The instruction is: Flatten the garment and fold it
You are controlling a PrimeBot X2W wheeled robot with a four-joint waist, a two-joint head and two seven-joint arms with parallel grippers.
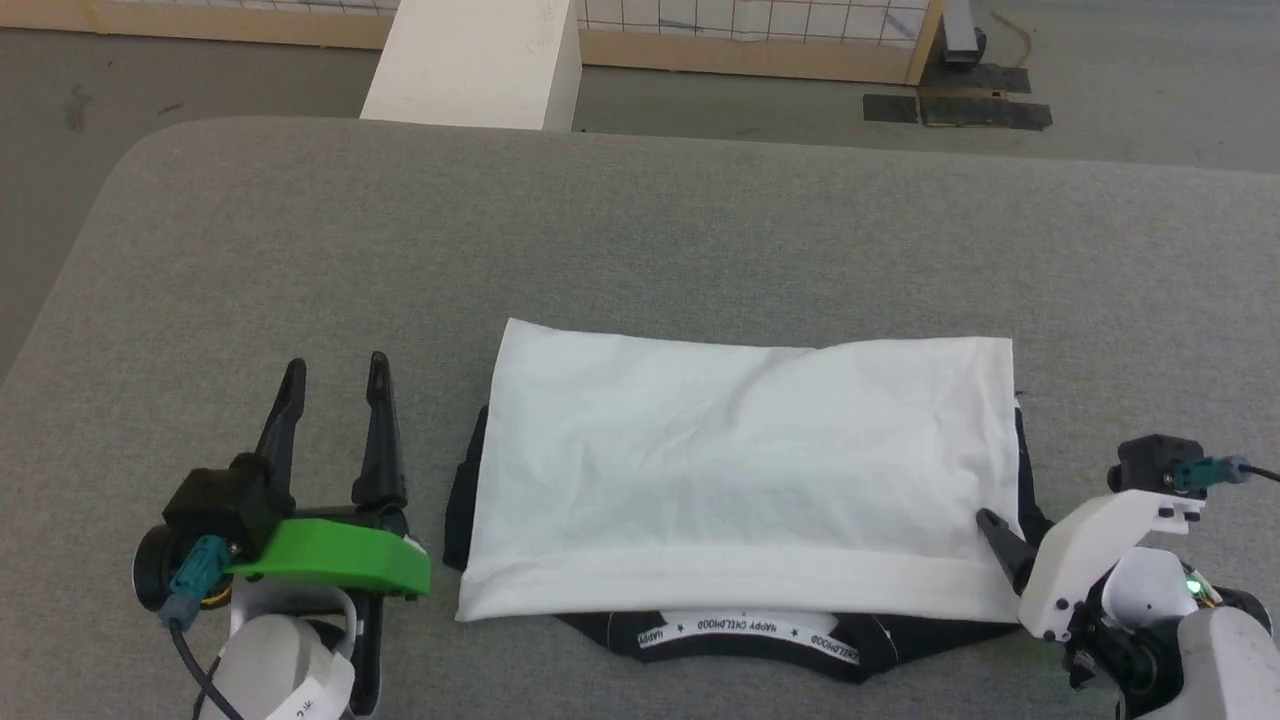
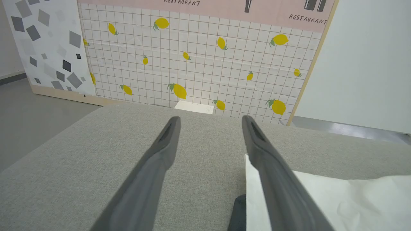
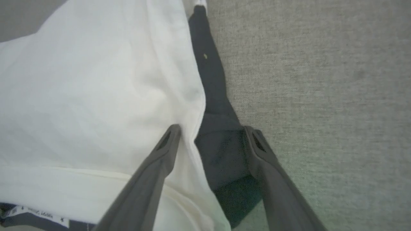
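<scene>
Head camera looks down; left wrist camera faces forward, low; right wrist camera close above; all 3 share the garment [image 1: 740,470]

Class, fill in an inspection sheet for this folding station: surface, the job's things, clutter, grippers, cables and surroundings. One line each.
surface: grey fabric-covered table, rounded at its far left corner.
job's things: garment folded into a white rectangle, black sleeves peeking out at both sides, neck tape showing at the near edge.
clutter: nothing seen.
grippers: left gripper open, beside the garment's left edge and apart from it; right gripper open, fingers straddling the garment's right edge.
cables: left wrist cable and right wrist cable, both with teal plugs.
surroundings: white block beyond the table, lemon-print tiled panel, grey floor.
</scene>
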